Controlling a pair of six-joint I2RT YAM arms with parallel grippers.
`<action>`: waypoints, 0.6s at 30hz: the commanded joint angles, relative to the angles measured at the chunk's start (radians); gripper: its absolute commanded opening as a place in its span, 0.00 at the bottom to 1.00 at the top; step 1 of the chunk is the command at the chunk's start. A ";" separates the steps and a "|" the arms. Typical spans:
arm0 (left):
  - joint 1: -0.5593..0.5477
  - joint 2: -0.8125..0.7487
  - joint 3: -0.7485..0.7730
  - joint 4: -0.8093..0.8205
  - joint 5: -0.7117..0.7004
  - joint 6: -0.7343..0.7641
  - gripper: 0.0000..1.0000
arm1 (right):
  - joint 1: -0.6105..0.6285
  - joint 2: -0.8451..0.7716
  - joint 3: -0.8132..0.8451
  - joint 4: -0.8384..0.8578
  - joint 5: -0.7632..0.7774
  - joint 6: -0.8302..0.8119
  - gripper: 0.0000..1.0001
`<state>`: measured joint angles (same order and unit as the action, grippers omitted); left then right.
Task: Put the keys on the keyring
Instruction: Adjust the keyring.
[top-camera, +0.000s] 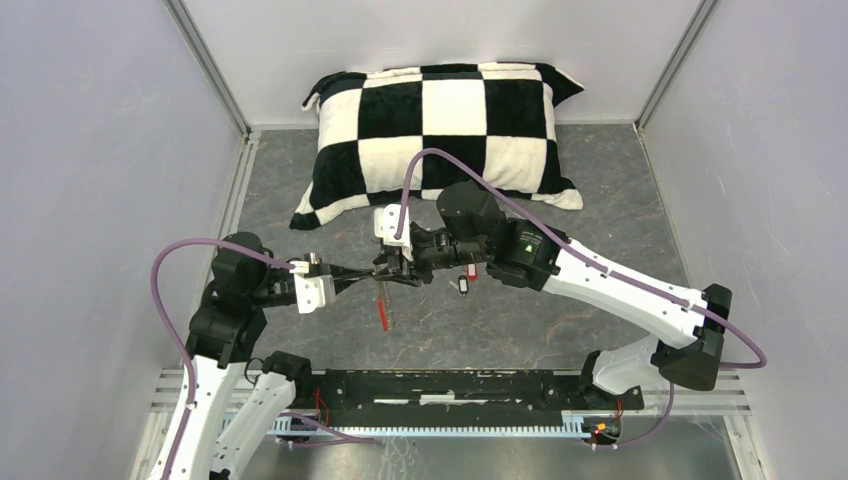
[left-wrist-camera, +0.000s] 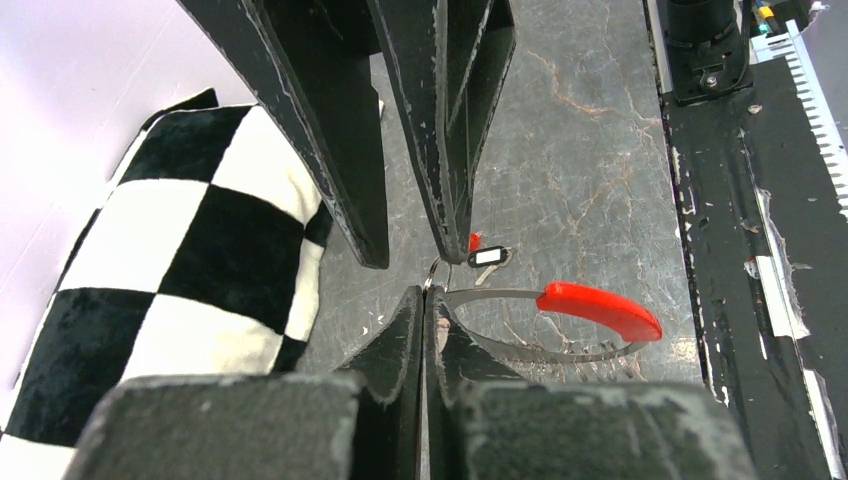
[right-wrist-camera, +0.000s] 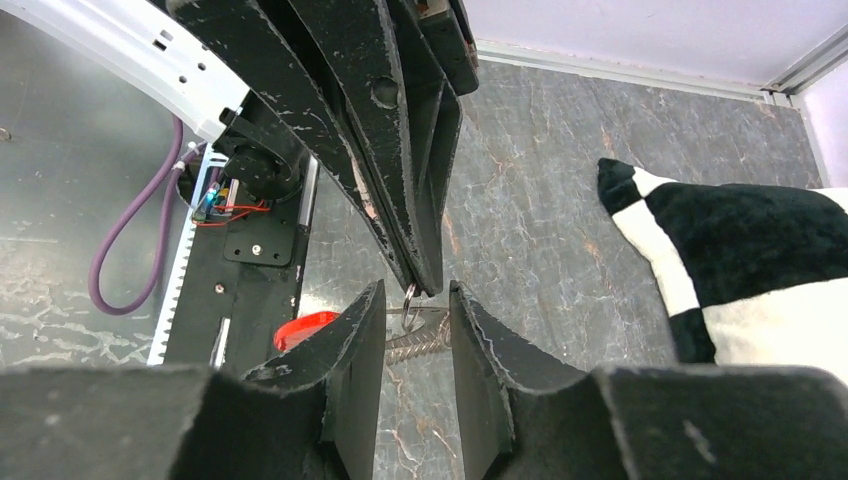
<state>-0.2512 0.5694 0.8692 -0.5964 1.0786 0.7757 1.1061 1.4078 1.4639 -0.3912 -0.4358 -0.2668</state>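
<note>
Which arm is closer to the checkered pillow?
Right. The right arm reaches up to the pillow's front edge. The left arm sits farther back, toward the table's near left, well short of it.

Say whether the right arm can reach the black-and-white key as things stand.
Probably yes. The black-and-white key lies uncovered on the table close beside the right arm. But the right fingers stand open around the keyring that the left fingers pinch, so the arm must back away first.

Pillow (top-camera: 440, 130) blocks behind; near table (top-camera: 560, 325) seemingly free.
</note>
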 joint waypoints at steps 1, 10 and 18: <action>-0.002 0.000 -0.002 0.021 0.007 0.041 0.02 | 0.004 0.013 0.005 0.022 -0.014 0.008 0.36; -0.002 -0.006 -0.004 0.020 0.015 0.039 0.02 | 0.004 0.028 0.000 0.015 -0.009 -0.001 0.21; -0.002 -0.009 -0.004 0.021 0.006 0.042 0.02 | 0.004 0.033 -0.005 -0.014 -0.009 -0.006 0.21</action>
<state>-0.2508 0.5682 0.8619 -0.5980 1.0748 0.7757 1.1061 1.4368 1.4597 -0.3954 -0.4385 -0.2672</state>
